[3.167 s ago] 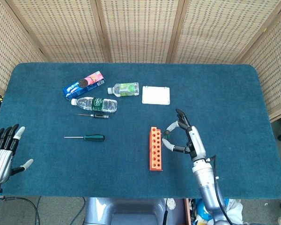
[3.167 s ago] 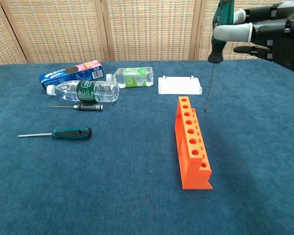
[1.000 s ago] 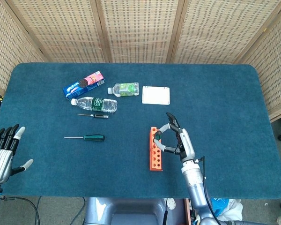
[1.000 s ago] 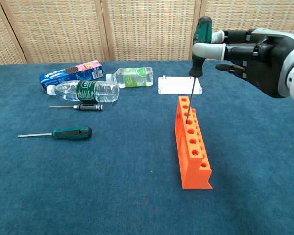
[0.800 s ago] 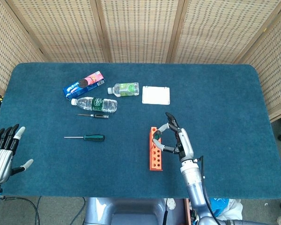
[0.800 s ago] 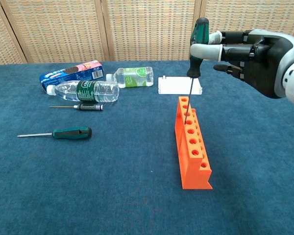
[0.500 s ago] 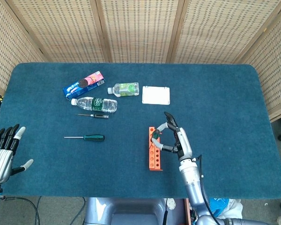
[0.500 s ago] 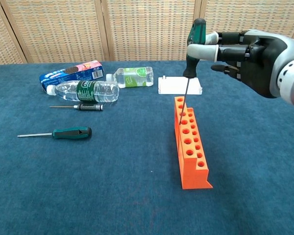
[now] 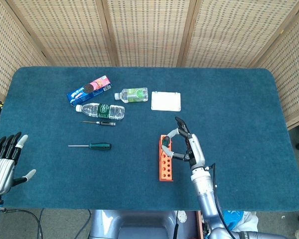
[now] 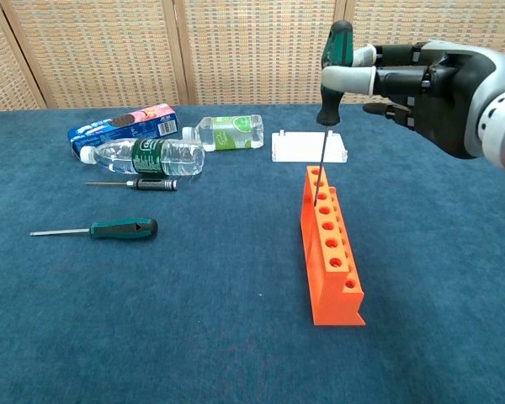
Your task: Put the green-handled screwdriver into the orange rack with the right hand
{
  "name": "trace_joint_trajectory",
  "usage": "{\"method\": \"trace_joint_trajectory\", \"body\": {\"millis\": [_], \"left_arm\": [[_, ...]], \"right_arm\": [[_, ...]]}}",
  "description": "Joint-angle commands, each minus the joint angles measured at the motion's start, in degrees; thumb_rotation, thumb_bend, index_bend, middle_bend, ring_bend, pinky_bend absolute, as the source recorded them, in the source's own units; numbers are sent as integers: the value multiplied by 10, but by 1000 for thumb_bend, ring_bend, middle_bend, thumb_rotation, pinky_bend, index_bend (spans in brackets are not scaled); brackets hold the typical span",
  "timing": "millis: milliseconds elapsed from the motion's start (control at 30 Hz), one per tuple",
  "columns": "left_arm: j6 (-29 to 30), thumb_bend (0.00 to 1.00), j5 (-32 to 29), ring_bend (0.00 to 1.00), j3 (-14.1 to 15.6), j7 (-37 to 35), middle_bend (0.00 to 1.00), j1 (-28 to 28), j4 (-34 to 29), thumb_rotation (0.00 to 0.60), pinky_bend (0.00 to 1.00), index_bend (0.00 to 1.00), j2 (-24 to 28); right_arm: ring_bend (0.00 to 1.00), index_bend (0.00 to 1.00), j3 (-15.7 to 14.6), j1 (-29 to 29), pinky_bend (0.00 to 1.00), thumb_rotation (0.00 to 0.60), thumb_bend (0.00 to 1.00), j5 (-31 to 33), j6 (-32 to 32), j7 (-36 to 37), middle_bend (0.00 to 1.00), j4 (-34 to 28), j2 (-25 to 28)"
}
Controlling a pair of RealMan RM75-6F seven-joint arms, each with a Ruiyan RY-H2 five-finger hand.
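1. My right hand (image 10: 421, 80) pinches the green handle of a screwdriver (image 10: 334, 49) between thumb and fingertips, the other fingers spread out behind. My hand hangs above the far end of the orange rack (image 10: 329, 246).
2. The screwdriver hangs nearly upright below my fingers, slightly tilted. Its thin shaft points down at the rack's far holes, with the tip beside them, at the rack's left edge.
3. To finish well, I judge the shaft should be brought straight over one hole, then lowered slowly until the handle rests on the rack. Only then should I let go. A sideways push could shove or tip the rack.
4. Well off to my left lie a second green-handled screwdriver (image 10: 97, 229), a smaller dark one (image 10: 137, 183), and a water bottle (image 10: 143, 157).
5. My left hand (image 9: 4, 165) hangs open and empty at the table's near left edge.
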Motion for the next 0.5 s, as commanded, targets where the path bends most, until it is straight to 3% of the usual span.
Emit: {"method": "trace_joint_trajectory", "body": {"millis": [33, 500], "left_arm": [[0, 0, 0, 0, 0, 0, 0, 0, 0, 600, 0, 0, 0], [0, 0, 0, 0, 0, 2, 0, 0, 0, 600, 0, 0, -1]], "right_arm": [[0, 667, 1, 0, 0, 600, 249, 1, 0, 0, 47, -1, 2], [0, 669, -2, -7, 0, 600, 247, 8, -9, 15, 49, 10, 7]]}}
